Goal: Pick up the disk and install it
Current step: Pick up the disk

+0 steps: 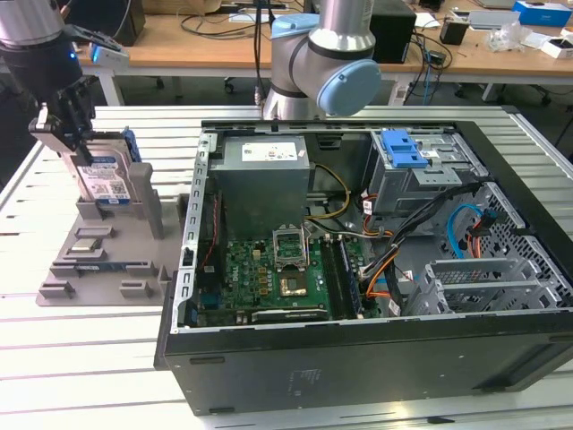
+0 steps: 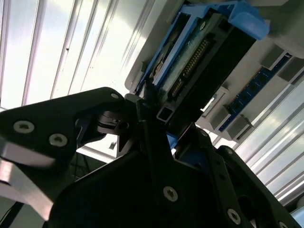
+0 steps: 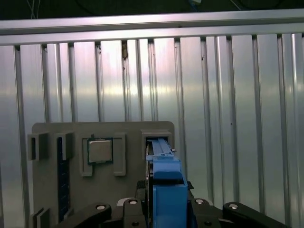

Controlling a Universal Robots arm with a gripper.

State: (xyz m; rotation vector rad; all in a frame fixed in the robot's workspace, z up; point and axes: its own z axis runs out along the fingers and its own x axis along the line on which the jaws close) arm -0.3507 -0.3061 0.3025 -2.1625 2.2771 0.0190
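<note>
The claw pinches the top edge of the disk directly below it. The disk stands upright, long axis vertical, in the grey holder at the exterior view's left.

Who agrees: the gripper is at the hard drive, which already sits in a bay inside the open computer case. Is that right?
No. The exterior view shows the hard drive standing upright in the grey holder tray on the exterior view's left, outside the open computer case. The gripper is at it there.
</note>
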